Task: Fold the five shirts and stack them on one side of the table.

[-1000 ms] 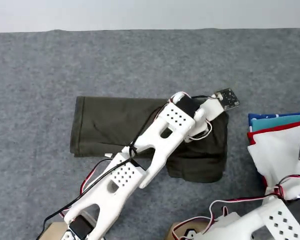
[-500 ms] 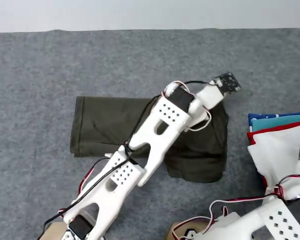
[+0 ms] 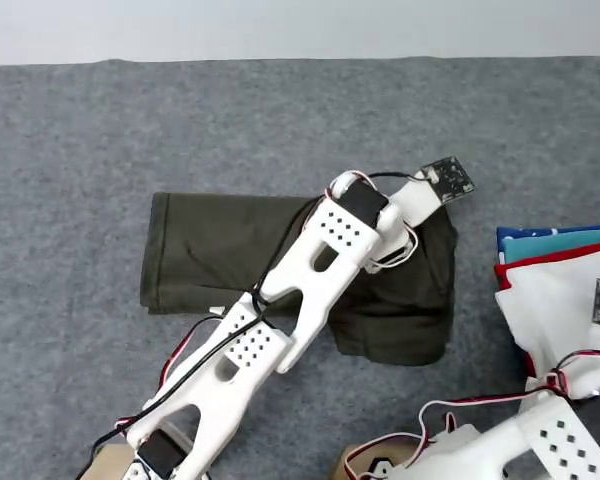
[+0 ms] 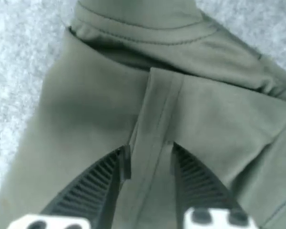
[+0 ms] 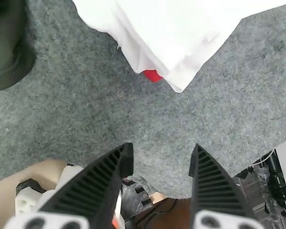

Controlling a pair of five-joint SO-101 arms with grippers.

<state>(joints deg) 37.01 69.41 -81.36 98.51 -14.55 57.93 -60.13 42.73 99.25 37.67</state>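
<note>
Grey felt table covering [image 3: 280, 110] lying bare along the far side and left. Dark olive folded shirt [image 3: 210, 250] occupying the centre, white left arm [image 3: 320, 268] slanting across it. White-topped stack of folded shirts [image 3: 565, 300] blocking the right edge; narrow bare strip running between.

white perforated arms [image 3: 325, 255] with red, black and white cables; black ribbed jaws.
</note>
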